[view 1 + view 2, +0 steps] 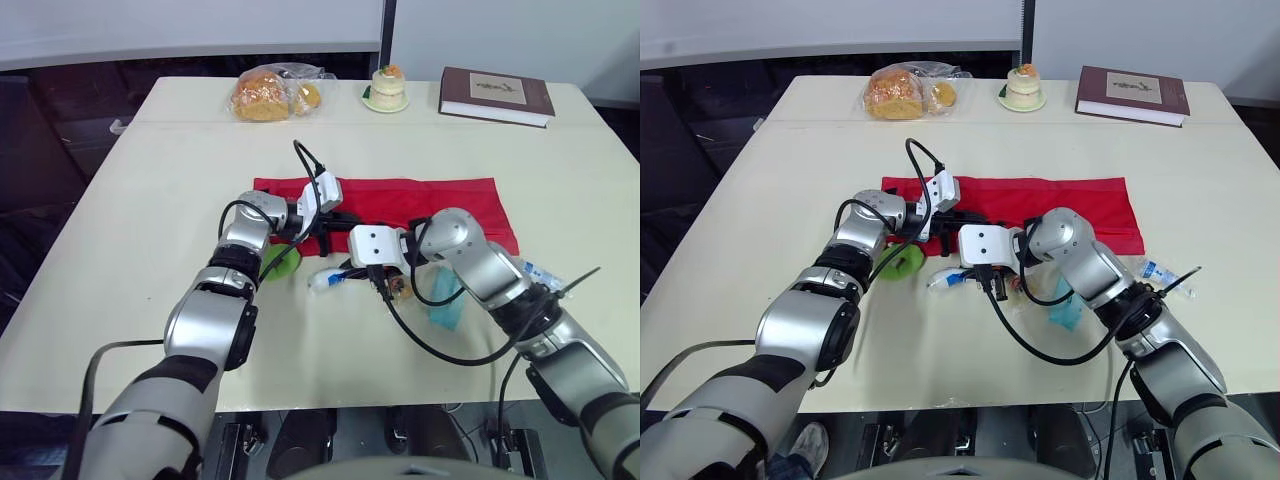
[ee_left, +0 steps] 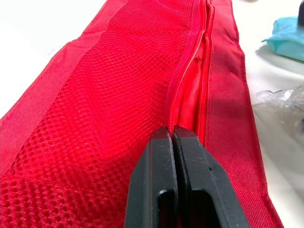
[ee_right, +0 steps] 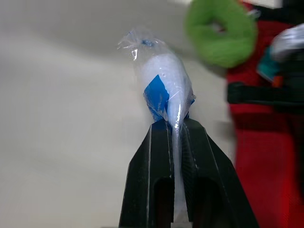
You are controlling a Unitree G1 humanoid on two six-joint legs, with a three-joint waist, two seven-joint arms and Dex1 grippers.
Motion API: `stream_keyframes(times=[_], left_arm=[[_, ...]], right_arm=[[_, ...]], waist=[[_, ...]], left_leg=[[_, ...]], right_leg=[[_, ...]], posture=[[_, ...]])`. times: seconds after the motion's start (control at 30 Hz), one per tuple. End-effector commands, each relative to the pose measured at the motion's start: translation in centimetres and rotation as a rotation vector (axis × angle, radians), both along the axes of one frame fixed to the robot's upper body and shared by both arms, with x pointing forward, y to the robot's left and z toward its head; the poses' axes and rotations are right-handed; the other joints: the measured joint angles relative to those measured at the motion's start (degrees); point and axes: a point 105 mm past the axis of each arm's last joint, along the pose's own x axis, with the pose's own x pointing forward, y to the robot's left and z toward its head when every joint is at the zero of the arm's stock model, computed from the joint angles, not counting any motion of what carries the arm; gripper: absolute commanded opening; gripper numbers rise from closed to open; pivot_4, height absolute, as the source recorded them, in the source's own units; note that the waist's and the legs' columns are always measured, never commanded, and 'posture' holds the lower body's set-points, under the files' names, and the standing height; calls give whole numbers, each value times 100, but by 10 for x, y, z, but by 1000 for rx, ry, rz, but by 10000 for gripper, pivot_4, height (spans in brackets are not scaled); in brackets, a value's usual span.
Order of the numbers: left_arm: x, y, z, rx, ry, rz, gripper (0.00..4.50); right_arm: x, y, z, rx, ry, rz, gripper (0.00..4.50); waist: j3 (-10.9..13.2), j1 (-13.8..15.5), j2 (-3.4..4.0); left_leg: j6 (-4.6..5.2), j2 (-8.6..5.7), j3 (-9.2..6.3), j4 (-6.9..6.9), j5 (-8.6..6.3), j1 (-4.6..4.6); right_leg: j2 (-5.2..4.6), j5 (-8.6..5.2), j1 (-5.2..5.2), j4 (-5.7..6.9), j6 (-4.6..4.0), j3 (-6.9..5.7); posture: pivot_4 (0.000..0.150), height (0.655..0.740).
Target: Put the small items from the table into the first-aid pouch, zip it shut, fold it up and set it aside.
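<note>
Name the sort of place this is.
Probably an indoor office or demo room: a cream table carrying bagged bread, a small cake and a book, plus a red pouch and a wrapped packet.

light: bright, even | shadows: soft, faint, directly beneath objects

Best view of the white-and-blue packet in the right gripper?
Right wrist view: the clear plastic packet with white and blue contents sits close up, pinched between the right gripper's fingers. Both eye views show it small, partly hidden by that gripper.
</note>
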Motion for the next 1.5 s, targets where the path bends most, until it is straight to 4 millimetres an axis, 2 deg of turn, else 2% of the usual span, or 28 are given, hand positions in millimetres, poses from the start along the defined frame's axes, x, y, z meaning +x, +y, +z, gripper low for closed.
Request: stream_keyframes(times=[0.03, 0.2, 0.33, 0.43, 0.6, 0.77, 1.07, 1.2, 1.33, 1.47, 1.5], left_arm=[[1, -3, 9, -15, -35, -9, 0], [1, -7, 10, -33, -33, -16, 0], [-2, -16, 14, -72, -33, -45, 0], [-4, -25, 20, -107, -35, -73, 0], [-5, -31, 25, -143, -38, -81, 0], [-5, -35, 27, -171, -42, -83, 0], [-15, -42, 20, -170, -22, -139, 0], [-17, -44, 19, -165, -16, -152, 0], [-21, -48, 16, -155, -9, -176, 0], [-21, -51, 16, -154, -9, -180, 0], [-21, -51, 16, -154, -10, -179, 0]], right_arm=[[-2, -20, 27, 84, -11, -96, 818], [-5, -62, 32, 152, 84, -313, 818], [6, -97, 23, 228, 200, -575, 818], [12, -109, 16, 329, 332, -771, 818], [13, -99, 7, 437, 553, -917, 818], [15, -92, -10, 453, 683, -1033, 818], [35, -75, 2, 667, 864, -1116, 818], [45, -71, 9, 734, 891, -1129, 818], [59, -59, 21, 871, 914, -1114, 818], [61, -48, 21, 867, 909, -1087, 818], [60, -47, 20, 859, 902, -1084, 7772]], waist=[[0, -3, 0], [0, 33, 0], [0, 28, 0], [0, 17, 0], [-1, -6, 0], [-1, 3, 1], [-2, -11, 3], [-2, -17, 4], [-2, -10, 4], [-1, -32, 5], [-1, -41, 5]], left_leg=[[1, -1, 2, 0, 0, 0], [2, 0, -7, 0, -1, -7], [17, 0, -6, 0, -10, -3], [20, 0, -4, 0, -12, -3], [21, 2, -4, -2, -12, -2], [22, 1, -4, -4, -13, -2], [21, 0, -4, -9, -12, -2], [17, -1, -1, -10, -10, -3], [17, -1, -1, -13, -10, -3], [17, -1, 5, -15, -10, -3], [17, -1, 6, -17, -10, -3]], right_leg=[[-2, 0, 0, 0, 0, 1], [-2, 0, 0, -4, 0, -6], [-3, 0, 2, -2, 0, -4], [-2, 0, 1, 2, 0, -2], [0, 0, 0, 3, -1, -1], [-1, 0, -1, 2, 0, 0], [0, 0, -3, 3, 0, 1], [0, 0, -4, 2, 0, 3], [0, 0, -6, 3, 0, 3], [-1, 0, -9, 1, 0, 9], [0, 0, -10, 2, 0, 10]], posture=[[1500, 7289], [1500, 7289], [1500, 7289], [1500, 7289], [1500, 7289], [1500, 7289], [1500, 7289], [1500, 7289], [1500, 7289], [1500, 7289], [1500, 7289]])
